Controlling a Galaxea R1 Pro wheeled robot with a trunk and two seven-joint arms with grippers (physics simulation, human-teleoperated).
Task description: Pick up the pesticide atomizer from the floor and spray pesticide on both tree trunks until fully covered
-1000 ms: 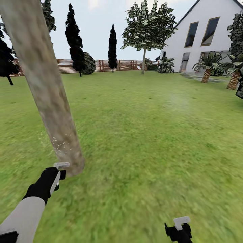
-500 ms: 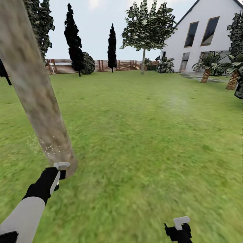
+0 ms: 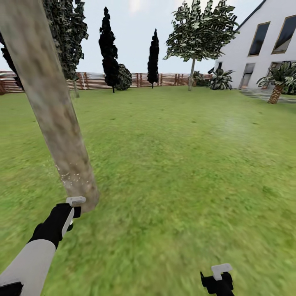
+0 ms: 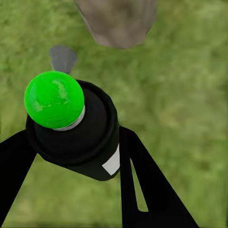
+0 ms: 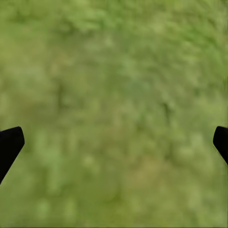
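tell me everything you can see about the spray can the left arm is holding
The pesticide atomizer is a short dark cylinder, nearly black in the left wrist view, topped by a glossy bright green ball on a pale collar. A small white patch sits on its side. It is clamped between the black fingers of the left gripper, above blurry grass, its top towards the base of the pale tree trunk. In the head view it is mostly hidden below the gripper, right beside that trunk.

A blurry green grass lawn (image 3: 185,172) stretches ahead to a brown slatted wooden fence (image 3: 135,80) and white gabled house (image 3: 263,49).
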